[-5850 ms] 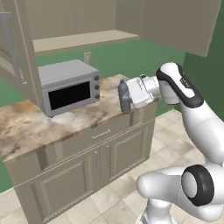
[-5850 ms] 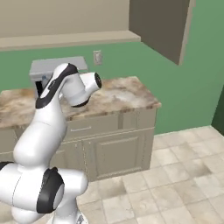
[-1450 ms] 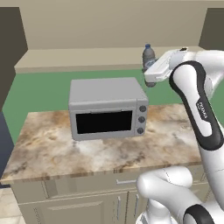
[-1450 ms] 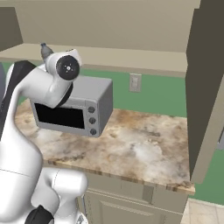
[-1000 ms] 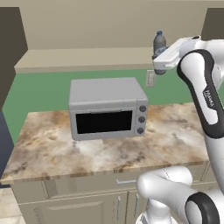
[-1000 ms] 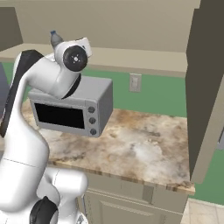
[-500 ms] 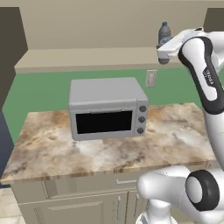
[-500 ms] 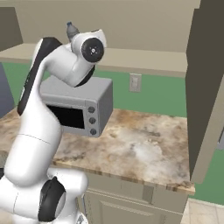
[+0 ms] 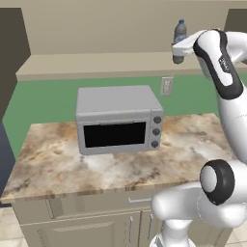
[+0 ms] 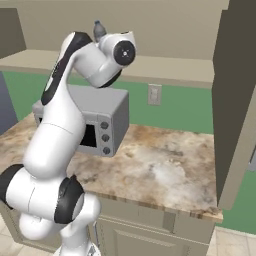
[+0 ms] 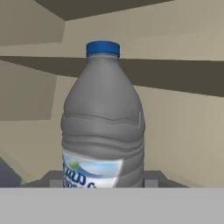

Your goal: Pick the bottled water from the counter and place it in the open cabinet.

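- Riding upright in the gripper [image 9: 179, 52], the bottled water [image 9: 180, 34] is up at the level of the open cabinet [image 9: 106, 65], its blue cap topmost and its middle hidden by the hand in the left base view; kept vertical, it can be set down on its base without tipping.
- In the hand view the bottled water [image 11: 103, 127] stands close before the camera, label band low, with the two fingertips [image 11: 56, 179] pressed against its sides near the bottom, so the jaws are pinching the bottle low down and its shoulder and cap stand free.
- From the right base view only the bottle's cap and neck [image 10: 99, 29] peek over the white wrist [image 10: 120, 50], with the cabinet's back panel behind them.
- The tan shelf board [image 9: 72, 63] runs below and beside the bottle; whether the base is already over the board I cannot tell, and it does not appear to rest on it yet.
- My reading: this is the carry-in stage, with lowering and release still to do.
- Below, the grey microwave [image 9: 118, 118] sits on the marbled counter [image 9: 193, 144], well under the arm's path, and the dark cabinet door [image 10: 235, 95] hangs open to the right, leaving the front clear.
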You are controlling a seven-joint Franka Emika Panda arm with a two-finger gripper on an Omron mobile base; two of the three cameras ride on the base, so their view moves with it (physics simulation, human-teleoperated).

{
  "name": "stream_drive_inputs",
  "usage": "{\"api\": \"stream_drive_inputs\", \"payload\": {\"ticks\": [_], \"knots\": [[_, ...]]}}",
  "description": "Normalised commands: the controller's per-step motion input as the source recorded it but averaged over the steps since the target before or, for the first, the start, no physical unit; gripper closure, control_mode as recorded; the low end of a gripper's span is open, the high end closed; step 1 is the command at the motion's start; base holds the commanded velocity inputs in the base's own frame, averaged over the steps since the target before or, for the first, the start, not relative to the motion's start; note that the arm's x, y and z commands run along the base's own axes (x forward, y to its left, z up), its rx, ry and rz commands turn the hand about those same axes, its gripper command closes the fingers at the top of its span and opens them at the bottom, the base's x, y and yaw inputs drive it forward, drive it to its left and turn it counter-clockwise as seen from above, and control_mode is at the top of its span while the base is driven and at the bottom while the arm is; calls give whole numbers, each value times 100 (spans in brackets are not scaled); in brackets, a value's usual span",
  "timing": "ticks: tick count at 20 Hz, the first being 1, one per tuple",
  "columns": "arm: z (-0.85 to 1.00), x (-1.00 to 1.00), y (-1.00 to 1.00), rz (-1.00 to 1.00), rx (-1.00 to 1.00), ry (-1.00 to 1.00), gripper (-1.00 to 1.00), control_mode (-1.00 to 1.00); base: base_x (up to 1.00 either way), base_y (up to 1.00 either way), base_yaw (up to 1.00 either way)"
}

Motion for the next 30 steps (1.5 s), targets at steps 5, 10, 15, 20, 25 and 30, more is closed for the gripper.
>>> {"api": "stream_drive_inputs", "payload": {"ticks": [5, 10, 15, 20, 25, 30], "knots": [[0, 61, -18, 0, 9, 0, 100, -100, 0, 0, 0], [0, 53, -13, 0, 6, 0, 100, -100, 0, 0, 0], [-15, 45, 0, 0, 0, 0, 100, -100, 0, 0, 0], [-9, 48, 0, 0, 0, 2, 100, -100, 0, 0, 0], [-14, 44, -3, 0, 0, 1, 100, -100, 0, 0, 0], [-15, 34, -3, 0, 0, 0, 100, -100, 0, 0, 0]]}}
